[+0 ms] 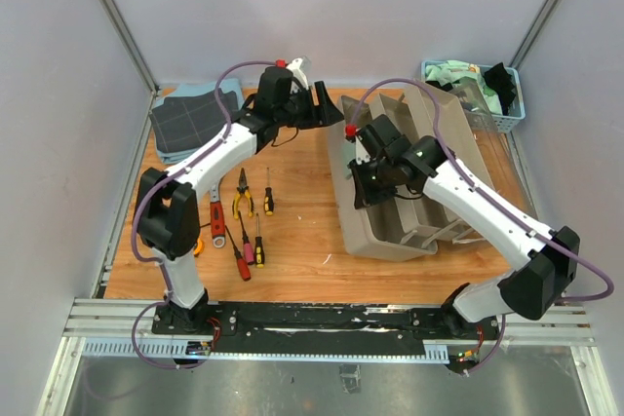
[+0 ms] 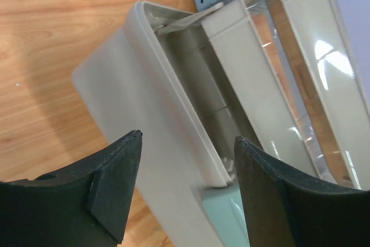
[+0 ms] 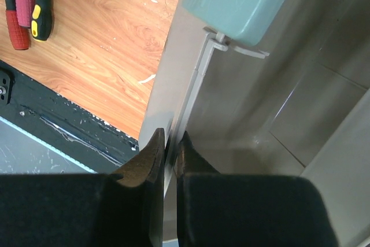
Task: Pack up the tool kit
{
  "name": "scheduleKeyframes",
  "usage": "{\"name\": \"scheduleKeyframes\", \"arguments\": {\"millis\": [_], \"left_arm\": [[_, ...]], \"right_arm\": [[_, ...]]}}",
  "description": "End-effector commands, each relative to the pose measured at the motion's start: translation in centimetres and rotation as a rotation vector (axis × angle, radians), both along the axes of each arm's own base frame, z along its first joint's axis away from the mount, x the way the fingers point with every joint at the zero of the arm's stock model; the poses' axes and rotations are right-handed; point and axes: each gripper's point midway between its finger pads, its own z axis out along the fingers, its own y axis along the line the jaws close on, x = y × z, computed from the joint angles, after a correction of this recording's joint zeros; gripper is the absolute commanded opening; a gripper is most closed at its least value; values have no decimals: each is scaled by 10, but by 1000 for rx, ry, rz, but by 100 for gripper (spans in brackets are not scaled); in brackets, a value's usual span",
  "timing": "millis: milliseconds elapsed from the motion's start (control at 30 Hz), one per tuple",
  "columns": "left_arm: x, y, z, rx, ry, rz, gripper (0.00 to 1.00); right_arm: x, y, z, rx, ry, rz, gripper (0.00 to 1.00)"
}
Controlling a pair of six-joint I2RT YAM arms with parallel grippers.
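My right pincer is clamped on the toolbox wall. My left pincer is wide open and empty, with the pliers on its side.

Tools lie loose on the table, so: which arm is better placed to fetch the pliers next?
Probably left. The left gripper hangs free, jaws open, and the pliers lie on its side. The right gripper has its jaws shut on the toolbox wall.
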Motion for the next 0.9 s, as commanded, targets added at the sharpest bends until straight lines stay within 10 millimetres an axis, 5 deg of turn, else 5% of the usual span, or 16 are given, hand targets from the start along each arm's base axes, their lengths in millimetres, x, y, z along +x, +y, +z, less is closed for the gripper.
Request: {"name": "scheduleKeyframes", "arguments": {"millis": [0,100,267,867], "left_arm": [[15,4,-37,97,36,26,69],[16,5,-62,128,78,28,69],[19,5,-75,150,92,37,70],[16,8,-37,97,57,53,70]], "right_arm": [[28,8,5,-22,-147,21,1],[26,13,3,-22,-144,33,1],[24,21,-2,-20,-137,59,1],[21,40,-20,2,-71,111,1]]}}
